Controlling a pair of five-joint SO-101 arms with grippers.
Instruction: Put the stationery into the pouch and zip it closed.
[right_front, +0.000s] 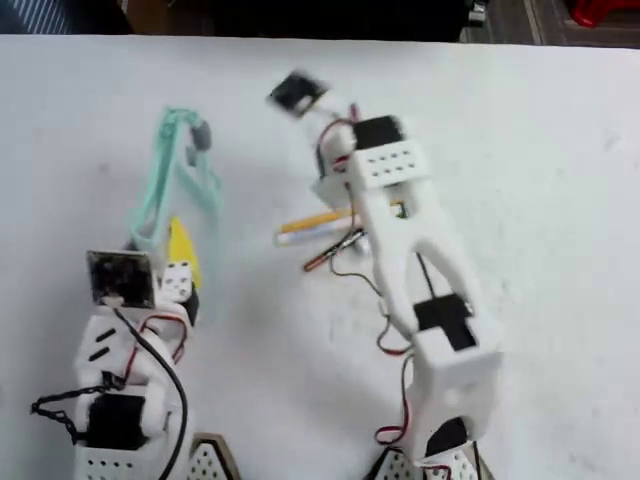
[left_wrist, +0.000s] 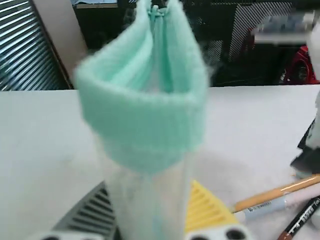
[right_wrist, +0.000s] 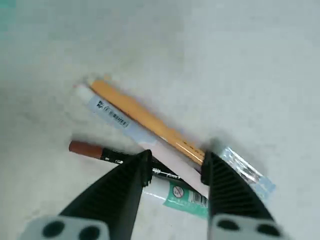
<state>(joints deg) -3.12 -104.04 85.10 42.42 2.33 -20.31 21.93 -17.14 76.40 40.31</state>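
My left gripper (right_front: 178, 262) is shut on the lower end of the mint green pouch (right_front: 172, 175), which rises off the table. In the left wrist view the pouch (left_wrist: 145, 115) stands upright between the grey and yellow fingers (left_wrist: 205, 212), its mouth gaping and the zipper undone. The stationery (right_front: 320, 228) lies in a small heap mid-table. My right gripper (right_wrist: 180, 162) hangs open just above that heap: an orange pencil (right_wrist: 145, 120), a white pen (right_wrist: 112, 115), a brown-capped marker (right_wrist: 92, 150), a teal-labelled item (right_wrist: 182, 195) and a clear wrapped piece (right_wrist: 245, 172).
The white table (right_front: 540, 150) stretches bare to the right and far side. The right arm's body (right_front: 410, 230) hangs over part of the heap. Loose red and black cables (right_front: 385, 340) trail beside it. Dark furniture sits beyond the far edge.
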